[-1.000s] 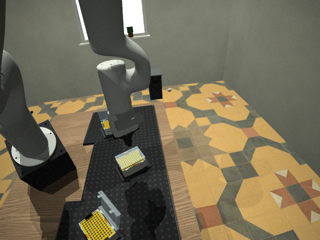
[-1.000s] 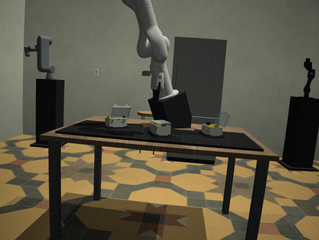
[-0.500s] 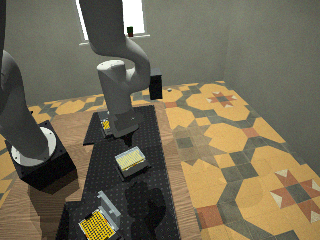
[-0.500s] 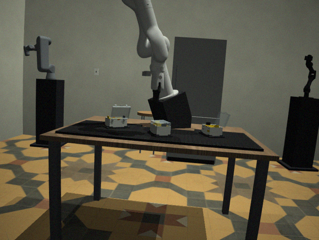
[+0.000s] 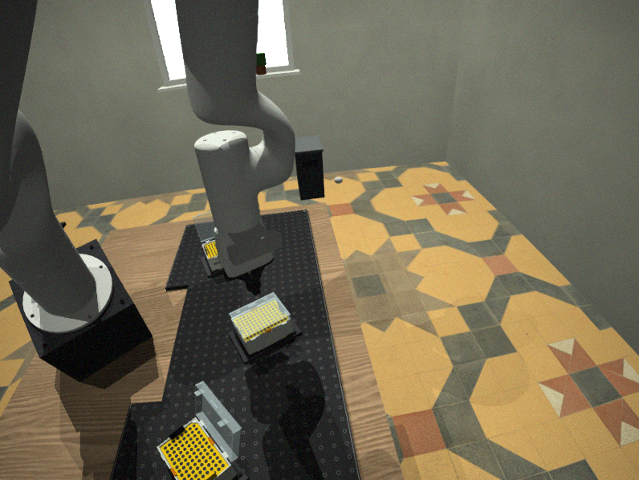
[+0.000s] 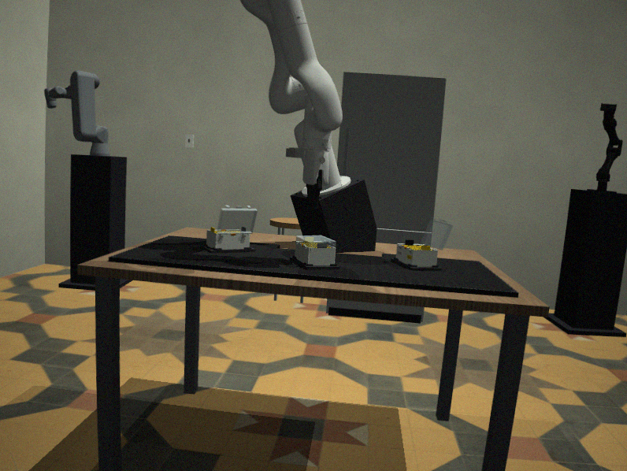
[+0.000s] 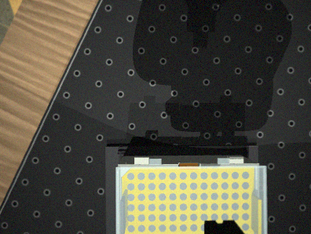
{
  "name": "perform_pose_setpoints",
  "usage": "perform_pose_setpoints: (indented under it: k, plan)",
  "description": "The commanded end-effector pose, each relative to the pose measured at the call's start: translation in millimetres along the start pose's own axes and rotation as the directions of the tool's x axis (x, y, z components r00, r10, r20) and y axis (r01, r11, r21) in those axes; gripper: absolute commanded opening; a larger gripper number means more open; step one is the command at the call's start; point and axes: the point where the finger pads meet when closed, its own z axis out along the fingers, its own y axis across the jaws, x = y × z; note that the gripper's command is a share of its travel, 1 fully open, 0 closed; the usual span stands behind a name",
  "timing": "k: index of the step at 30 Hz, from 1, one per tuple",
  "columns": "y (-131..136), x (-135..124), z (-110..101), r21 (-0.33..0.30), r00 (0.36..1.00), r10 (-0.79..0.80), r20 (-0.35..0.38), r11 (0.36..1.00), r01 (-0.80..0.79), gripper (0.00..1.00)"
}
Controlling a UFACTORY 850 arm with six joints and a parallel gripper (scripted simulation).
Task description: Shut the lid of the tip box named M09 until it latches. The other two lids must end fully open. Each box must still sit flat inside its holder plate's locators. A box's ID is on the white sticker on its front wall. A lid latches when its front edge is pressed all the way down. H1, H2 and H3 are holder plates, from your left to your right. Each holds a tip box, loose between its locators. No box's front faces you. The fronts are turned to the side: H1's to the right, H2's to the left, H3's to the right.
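Note:
Three tip boxes with yellow racks sit on the black perforated board (image 5: 289, 408) (image 6: 456, 276) (image 7: 78, 118). The H1 box (image 5: 193, 454) (image 6: 228, 239) has its grey lid (image 5: 219, 421) (image 6: 238, 216) standing upright. The H2 box (image 5: 260, 321) (image 6: 315, 250) (image 7: 188, 196) has a clear lid lying down over its rack. The H3 box (image 5: 209, 250) (image 6: 416, 254) is partly hidden by the arm in the top view; its clear lid (image 6: 436, 231) stands open. No sticker is readable. My gripper (image 5: 254, 281) (image 6: 315, 188) (image 7: 221, 228) is shut on nothing and hangs above the H2 box.
The board lies on a wooden table (image 5: 356, 361) (image 6: 304, 288). The arm's black base block (image 5: 77, 346) (image 6: 344, 213) stands on the table behind the boxes. Two black pedestals (image 6: 96, 213) (image 6: 592, 253) stand on the floor beside the table.

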Motion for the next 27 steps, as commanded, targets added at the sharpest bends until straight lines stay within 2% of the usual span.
perform_pose_setpoints:
  k: [1,27]
  plan:
    - [-1.0,-6.3,7.1,0.008,1.0,0.002,-0.003,1.0,-0.002,0.0]
    - [-1.3,-49.7,52.2,0.008,1.0,0.001,-0.003,1.0,-0.001,0.0]
